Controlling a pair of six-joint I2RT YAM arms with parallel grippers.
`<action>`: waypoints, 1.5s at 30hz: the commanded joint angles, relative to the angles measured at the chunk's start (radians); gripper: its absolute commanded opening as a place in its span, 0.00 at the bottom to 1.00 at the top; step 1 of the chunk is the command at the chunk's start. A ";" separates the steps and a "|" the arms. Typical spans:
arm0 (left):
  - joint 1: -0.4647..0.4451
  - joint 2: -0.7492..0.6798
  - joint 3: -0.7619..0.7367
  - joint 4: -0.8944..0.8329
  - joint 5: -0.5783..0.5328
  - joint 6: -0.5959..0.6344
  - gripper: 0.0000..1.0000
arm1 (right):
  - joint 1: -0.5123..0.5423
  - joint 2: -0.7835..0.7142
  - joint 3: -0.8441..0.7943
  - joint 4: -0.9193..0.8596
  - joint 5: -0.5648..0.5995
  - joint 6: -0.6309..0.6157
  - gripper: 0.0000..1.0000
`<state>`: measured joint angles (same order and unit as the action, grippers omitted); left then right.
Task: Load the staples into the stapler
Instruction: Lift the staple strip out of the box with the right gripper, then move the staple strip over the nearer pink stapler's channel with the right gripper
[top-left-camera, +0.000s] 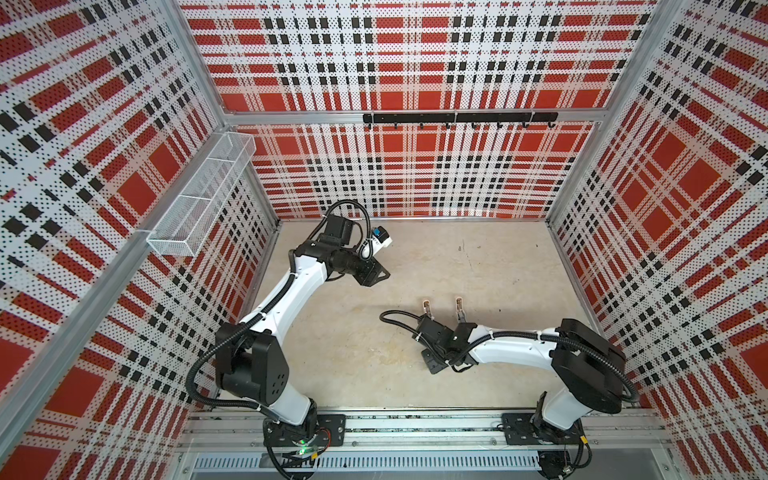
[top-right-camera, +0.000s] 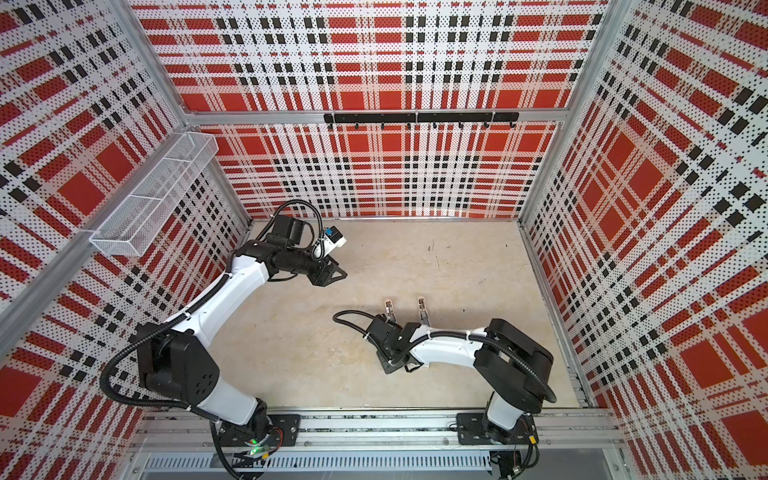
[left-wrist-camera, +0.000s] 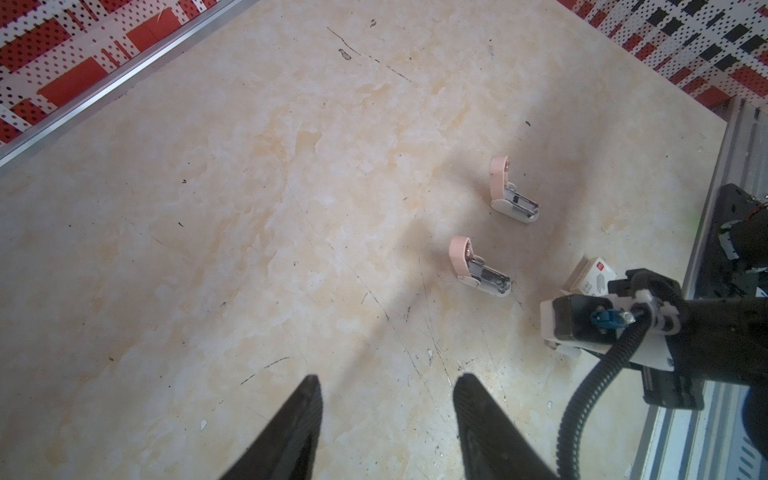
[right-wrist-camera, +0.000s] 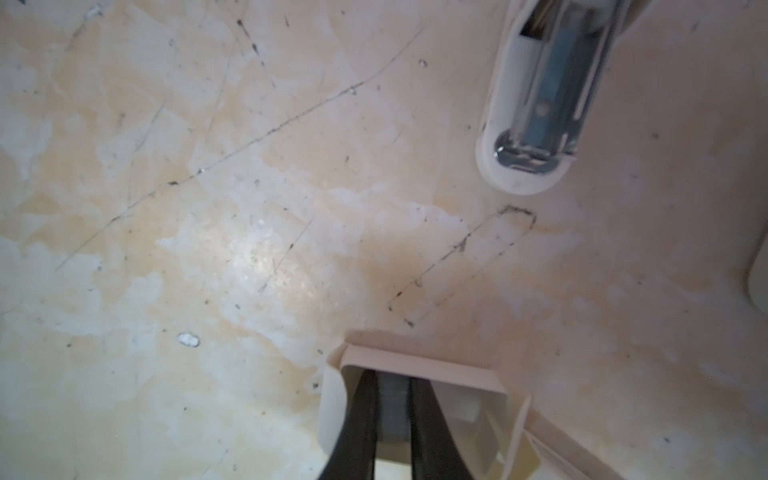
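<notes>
Staples (right-wrist-camera: 392, 402) are down on the beige marbled bench (top-left-camera: 498, 266), toward its front right, hidden under the right arm's wrist in both top views. The left pincer (left-wrist-camera: 387, 377) hangs over bare bench with its black fingers apart and nothing between them. The right pincer (right-wrist-camera: 392, 374) reaches into the tray, its fingers drawn narrow on a grey strip of staples; only the right wrist view shows this grip. Two pale pink staplers (left-wrist-camera: 478, 268) stand side by side, apart from each other. Each has its pink top hinged up and its metal channel bare on a white base. In both top views they sit just beyond the right arm's wrist. One white printed sleeve (left-wrist-camera: 590, 275) lies near them, seen clearly in the left wrist view alone, with a red patch and grey print too small to read. One white cardboard tray (right-wrist-camera: 436, 365) holds the staples; how many strips it carries I cannot tell.
</notes>
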<state>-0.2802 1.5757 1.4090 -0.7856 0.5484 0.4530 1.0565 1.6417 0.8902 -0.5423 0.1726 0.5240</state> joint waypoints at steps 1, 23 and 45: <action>0.000 -0.009 0.024 0.014 0.005 -0.004 0.56 | 0.002 -0.029 0.028 -0.013 0.031 -0.006 0.00; 0.000 -0.012 0.020 0.014 0.009 -0.006 0.56 | -0.003 -0.074 0.029 -0.009 0.035 0.001 0.00; 0.008 -0.035 0.015 0.031 0.011 -0.011 0.56 | -0.087 -0.138 0.065 0.061 0.031 -0.047 0.00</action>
<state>-0.2798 1.5753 1.4090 -0.7807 0.5491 0.4522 0.9833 1.5238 0.9230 -0.5320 0.1925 0.5014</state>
